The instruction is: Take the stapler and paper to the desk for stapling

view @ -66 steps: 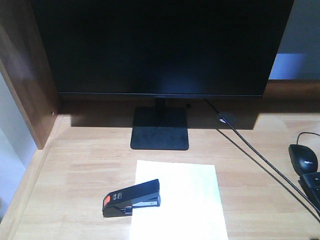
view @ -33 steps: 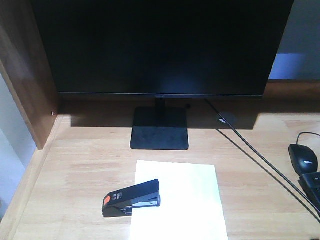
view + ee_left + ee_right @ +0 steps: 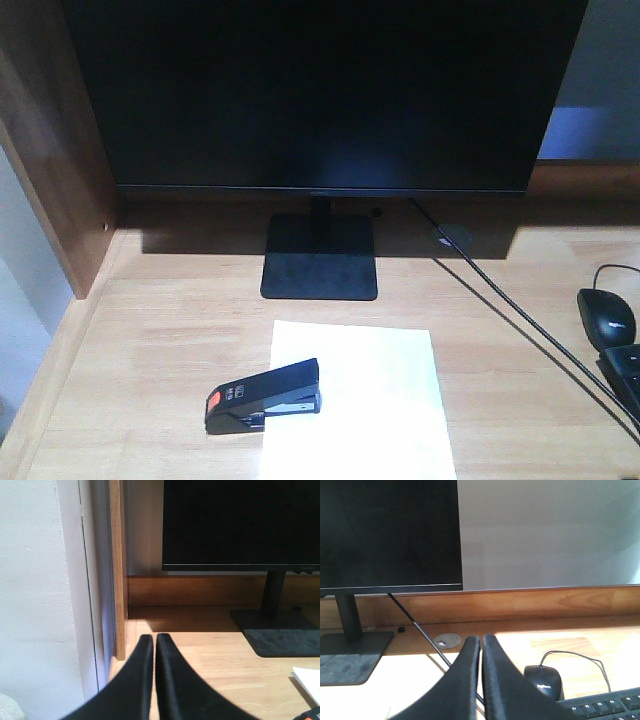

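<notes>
Stapler (image 3: 264, 397), rigid and likely hefty, sits on limp paper (image 3: 365, 400) on counter (image 3: 150, 340): grip mid-body; left pincer (image 3: 154, 645) and right pincer (image 3: 481, 645) closed, empty.

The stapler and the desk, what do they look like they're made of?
The stapler looks like matte black plastic with an orange patch, and a metal strip shows in its mouth. The desk looks like light wood or wood veneer, going by its visible grain and plank seams.

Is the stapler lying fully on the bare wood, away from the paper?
No. In the front view the stapler lies across the left edge of the paper, its orange end over the desk.
</notes>
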Available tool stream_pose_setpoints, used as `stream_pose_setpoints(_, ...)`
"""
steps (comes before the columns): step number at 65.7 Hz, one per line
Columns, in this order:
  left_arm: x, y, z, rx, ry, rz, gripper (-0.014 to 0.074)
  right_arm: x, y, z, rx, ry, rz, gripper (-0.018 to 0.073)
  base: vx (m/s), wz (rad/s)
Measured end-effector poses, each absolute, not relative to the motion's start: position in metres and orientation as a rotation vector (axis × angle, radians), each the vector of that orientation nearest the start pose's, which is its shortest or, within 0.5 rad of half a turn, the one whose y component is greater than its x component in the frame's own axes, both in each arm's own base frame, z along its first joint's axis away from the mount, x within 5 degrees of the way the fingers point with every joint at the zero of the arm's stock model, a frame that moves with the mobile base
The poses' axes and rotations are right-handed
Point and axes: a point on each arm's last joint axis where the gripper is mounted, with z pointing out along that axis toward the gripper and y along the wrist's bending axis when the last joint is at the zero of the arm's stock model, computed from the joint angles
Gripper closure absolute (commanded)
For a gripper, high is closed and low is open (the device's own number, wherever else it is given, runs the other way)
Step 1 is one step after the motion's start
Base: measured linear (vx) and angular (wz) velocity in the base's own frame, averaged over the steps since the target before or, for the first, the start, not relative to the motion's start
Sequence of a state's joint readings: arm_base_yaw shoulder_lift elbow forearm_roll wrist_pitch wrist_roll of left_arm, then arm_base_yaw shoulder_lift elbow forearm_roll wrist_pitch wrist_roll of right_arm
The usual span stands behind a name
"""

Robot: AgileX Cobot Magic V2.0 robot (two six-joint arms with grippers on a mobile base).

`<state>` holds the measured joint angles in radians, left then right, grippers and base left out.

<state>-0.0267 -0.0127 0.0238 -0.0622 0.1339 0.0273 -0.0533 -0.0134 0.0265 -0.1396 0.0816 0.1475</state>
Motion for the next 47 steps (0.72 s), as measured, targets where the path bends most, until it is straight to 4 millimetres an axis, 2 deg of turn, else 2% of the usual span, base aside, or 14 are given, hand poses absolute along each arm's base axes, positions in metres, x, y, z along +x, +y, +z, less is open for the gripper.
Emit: stream_pose_setpoints(47, 0.0563, -0.0023, 0.1937, 0.000, 1.629, -0.054, 0.0603, 0.0564, -0.0041, 0.1976, 0.058, 1.577, -0.044, 0.0566, 0.00, 0.00)
